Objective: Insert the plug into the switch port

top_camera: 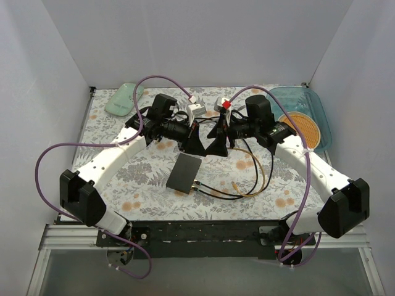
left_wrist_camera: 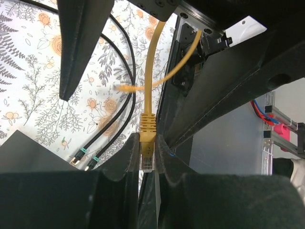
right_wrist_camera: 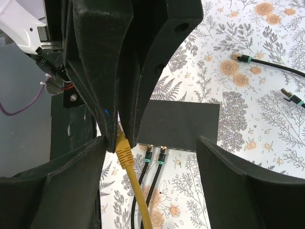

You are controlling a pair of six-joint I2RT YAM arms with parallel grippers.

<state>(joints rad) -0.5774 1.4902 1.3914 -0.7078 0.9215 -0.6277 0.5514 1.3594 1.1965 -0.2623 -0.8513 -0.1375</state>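
Note:
The switch (top_camera: 183, 172) is a flat dark grey box lying on the floral table, below the two grippers. It also shows in the right wrist view (right_wrist_camera: 181, 123), and its corner shows in the left wrist view (left_wrist_camera: 24, 150). Two black cables (right_wrist_camera: 156, 155) sit in its sockets. My left gripper (left_wrist_camera: 147, 152) is shut on the yellow plug (left_wrist_camera: 147, 143), held above the table to one side of the switch's socket edge. My right gripper (right_wrist_camera: 151, 140) is open, its fingers (right_wrist_camera: 238, 181) standing either side of the left gripper's fingers and the plug (right_wrist_camera: 123, 151).
The yellow cable (top_camera: 262, 176) loops over the table on the right, its other end loose (left_wrist_camera: 125, 88). Two loose black plug ends (right_wrist_camera: 243, 58) lie beyond the switch. A teal tray (top_camera: 318, 102) holding an orange plate is at back right, and a green object (top_camera: 123, 98) at back left.

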